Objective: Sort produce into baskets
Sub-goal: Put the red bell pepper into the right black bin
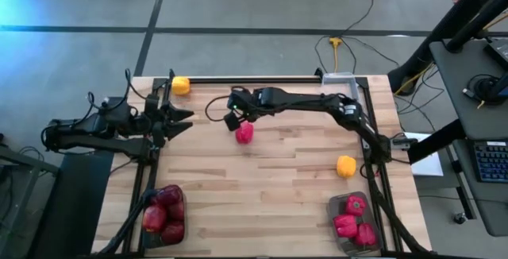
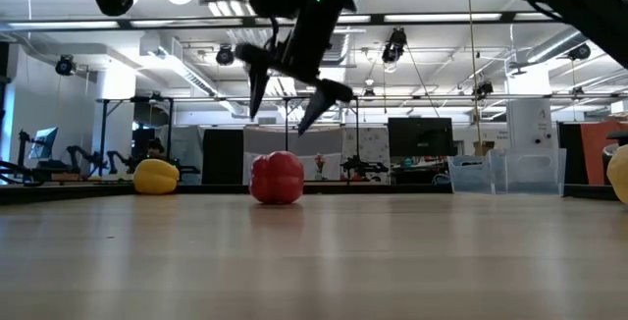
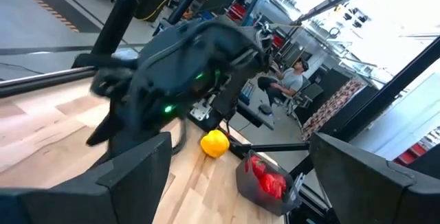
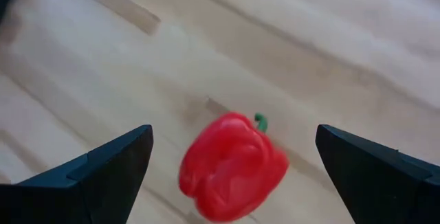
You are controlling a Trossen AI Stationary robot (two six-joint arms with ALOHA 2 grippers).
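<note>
Pepper (image 4: 234, 165) partly cut off below

Grey concrete floor (image 1: 238, 5) with dark seam lines, yellow cable (image 1: 337, 48) trailing; ceiling strip lights (image 2: 432, 18), monitors (image 2: 420, 135) behind wooden counter (image 1: 278, 172).

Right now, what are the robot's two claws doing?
Left gripper: open, holding nothing.
Right gripper: open wide above the red pepper, holding nothing.
</note>
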